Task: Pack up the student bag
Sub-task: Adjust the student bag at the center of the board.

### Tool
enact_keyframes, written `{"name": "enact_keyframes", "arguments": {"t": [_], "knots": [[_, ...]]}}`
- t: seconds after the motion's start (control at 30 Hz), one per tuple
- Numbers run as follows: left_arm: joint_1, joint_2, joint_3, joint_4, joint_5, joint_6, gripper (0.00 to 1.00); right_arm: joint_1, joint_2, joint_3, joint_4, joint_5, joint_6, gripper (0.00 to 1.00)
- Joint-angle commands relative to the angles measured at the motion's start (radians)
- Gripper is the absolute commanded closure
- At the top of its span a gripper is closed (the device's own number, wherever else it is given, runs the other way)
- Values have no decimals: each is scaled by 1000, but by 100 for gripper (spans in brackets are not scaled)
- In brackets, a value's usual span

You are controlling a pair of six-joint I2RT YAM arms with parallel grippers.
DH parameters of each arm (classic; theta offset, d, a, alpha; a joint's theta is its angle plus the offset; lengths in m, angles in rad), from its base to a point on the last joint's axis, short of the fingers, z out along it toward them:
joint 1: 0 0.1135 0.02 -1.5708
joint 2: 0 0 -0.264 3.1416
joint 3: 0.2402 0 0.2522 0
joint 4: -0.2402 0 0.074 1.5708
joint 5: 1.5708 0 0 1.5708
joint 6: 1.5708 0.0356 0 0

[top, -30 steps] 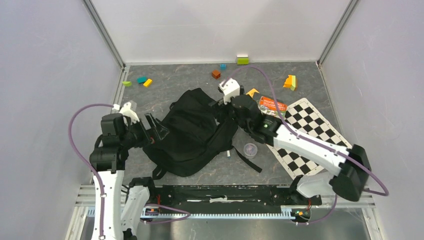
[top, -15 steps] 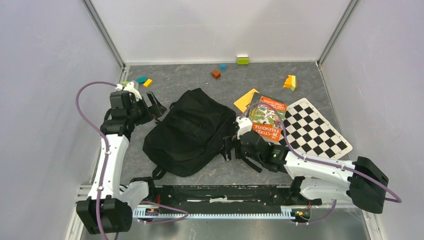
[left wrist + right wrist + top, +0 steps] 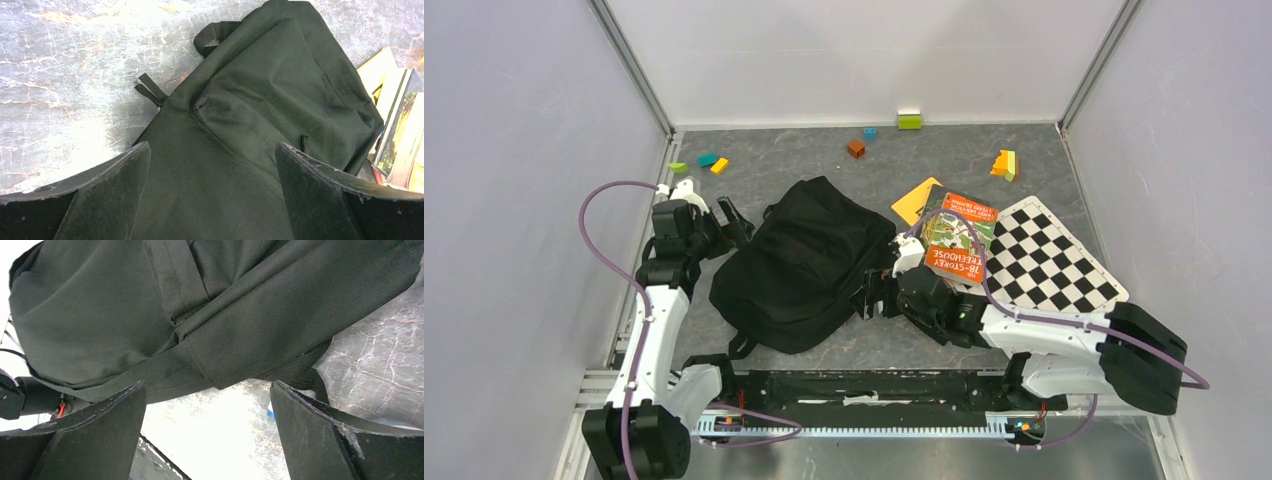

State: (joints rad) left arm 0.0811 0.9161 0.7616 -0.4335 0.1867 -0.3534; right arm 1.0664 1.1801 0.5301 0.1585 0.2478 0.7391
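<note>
The student bag (image 3: 804, 265) is a large black fabric backpack lying flat mid-table, with its straps trailing toward the near edge. My left gripper (image 3: 736, 216) hovers open at the bag's far-left corner. In the left wrist view the bag (image 3: 260, 100) fills the space between the spread fingers (image 3: 107, 195), and nothing is held. My right gripper (image 3: 870, 296) is open at the bag's near-right edge. The right wrist view shows the bag (image 3: 150, 315) just beyond the fingers (image 3: 320, 440), with bare table between them.
A colourful book (image 3: 960, 238) and an orange card (image 3: 914, 200) lie right of the bag, and the book partly overlaps a checkered board (image 3: 1054, 260). Several small coloured blocks (image 3: 856, 148) are scattered along the back. A small blue-and-white item (image 3: 270, 412) lies by the strap.
The right arm has pulled back from the bag's far side to its near-right edge, uncovering the book. The left arm has shifted a little along the bag's left side to its far-left corner. Both grippers stay open.
</note>
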Motion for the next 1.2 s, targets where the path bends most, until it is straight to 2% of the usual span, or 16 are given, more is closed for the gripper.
{"name": "enact_keyframes", "arguments": {"t": [0.0,0.13,0.3,0.37,0.43,0.47,0.53,0.57,0.6,0.77,0.93,0.97,1.0,1.1,1.17], "knots": [[2,13,3,53,36,-18,0,19,54,-9,92,62,86,2],[1,9,-1,49,34,-16,0,19,113,-48,194,65,165,2],[2,14,1,45,28,-11,0,16,243,13,200,46,161,2],[2,18,1,45,28,-12,0,5,269,23,227,35,140,7],[1,21,-1,49,33,-13,0,-17,275,26,272,17,90,39],[1,24,-1,52,39,-13,0,-36,272,39,278,3,65,51],[2,24,-3,63,64,-15,0,-81,266,80,263,-15,2,85],[2,23,-7,76,85,-17,0,-103,266,109,245,-22,-34,97],[1,20,-12,88,107,-18,0,-132,271,147,220,-42,-82,100],[0,24,-31,153,233,-31,0,-263,380,395,23,-150,-318,100],[-3,41,-36,190,304,-39,0,-317,554,645,-149,-127,-488,100],[-3,40,-37,195,313,-41,0,-323,579,688,-169,-128,-504,95],[-4,41,-37,199,318,-42,0,-329,603,720,-203,-130,-520,84],[-4,38,-40,205,323,-43,0,-332,634,812,-271,-128,-560,33],[-4,34,-42,204,315,-44,0,-332,613,831,-299,-115,-562,17]]}}
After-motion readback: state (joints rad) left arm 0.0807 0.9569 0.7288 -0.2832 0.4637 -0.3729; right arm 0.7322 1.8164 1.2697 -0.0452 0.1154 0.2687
